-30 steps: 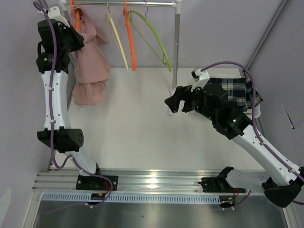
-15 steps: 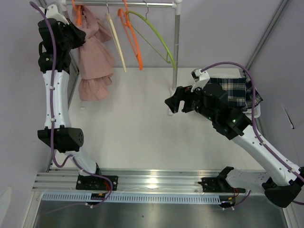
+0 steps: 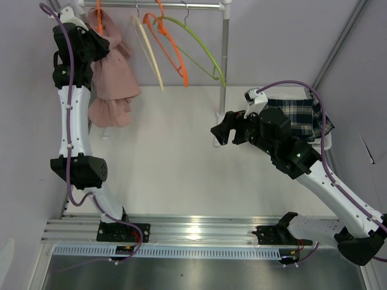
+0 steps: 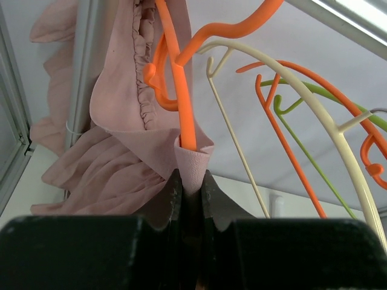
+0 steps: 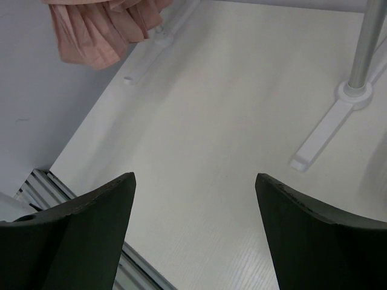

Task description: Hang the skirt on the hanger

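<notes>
pink skirt (image 4: 121,127) pinched in left claw (image 4: 190,184), w/ orange hanger (image 4: 179,90) (same grip)

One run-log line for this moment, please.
left gripper: shut on pink skirt, pinched against orange hanger | right gripper: open, empty, above table

Three spare hangers share the rack's top bar (image 3: 175,5): cream (image 3: 150,60), orange (image 3: 183,77), green (image 3: 208,53). The rack's pole (image 3: 225,54) stands mid-tabletop (image 3: 169,163). Some plaid cloth (image 3: 299,118) sits bunched by the tabletop's far right corner.
</notes>
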Available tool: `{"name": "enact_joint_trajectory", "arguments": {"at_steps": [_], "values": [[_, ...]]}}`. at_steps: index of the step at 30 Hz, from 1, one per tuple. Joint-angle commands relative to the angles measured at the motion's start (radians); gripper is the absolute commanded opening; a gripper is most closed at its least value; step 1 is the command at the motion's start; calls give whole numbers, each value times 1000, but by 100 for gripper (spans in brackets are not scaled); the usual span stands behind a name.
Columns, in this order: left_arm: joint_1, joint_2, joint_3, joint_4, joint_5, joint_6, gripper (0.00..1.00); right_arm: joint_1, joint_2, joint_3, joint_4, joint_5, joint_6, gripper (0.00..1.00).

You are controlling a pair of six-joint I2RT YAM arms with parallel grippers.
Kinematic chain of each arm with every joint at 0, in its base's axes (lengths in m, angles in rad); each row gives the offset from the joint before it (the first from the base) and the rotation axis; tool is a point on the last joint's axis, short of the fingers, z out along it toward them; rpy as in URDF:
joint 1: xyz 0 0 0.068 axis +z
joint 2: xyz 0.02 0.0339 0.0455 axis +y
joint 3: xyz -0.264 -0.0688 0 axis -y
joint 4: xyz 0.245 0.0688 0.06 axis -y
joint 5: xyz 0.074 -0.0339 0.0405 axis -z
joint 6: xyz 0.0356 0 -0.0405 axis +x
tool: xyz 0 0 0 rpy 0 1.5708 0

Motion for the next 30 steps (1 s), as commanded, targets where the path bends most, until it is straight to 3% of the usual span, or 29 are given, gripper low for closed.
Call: {"name": "enact_joint_trajectory", "arguments": {"at_steps": [1,4,7,10,11,14,21,30], "values": [[8,-47,-2,69,-32,-16,0,-4,-27,-8,24,7,-5,87],[7,-66,-13,65,-37,-8,4,-4,-27,-11,25,7,-2,87],[7,-83,-12,45,-31,10,23,-4,-29,-13,28,8,3,86],[7,-116,-42,45,-31,21,32,-4,-30,-13,27,10,1,87],[7,-128,-73,49,-32,25,42,-4,-30,-13,27,15,-2,87],[7,-178,-104,79,-2,39,50,-5,-27,-7,24,15,-3,87],[7,-236,-114,33,14,87,57,-10,-11,10,-12,31,-16,87],[7,-417,-274,45,96,122,62,-57,20,39,-81,100,-16,88]]}}
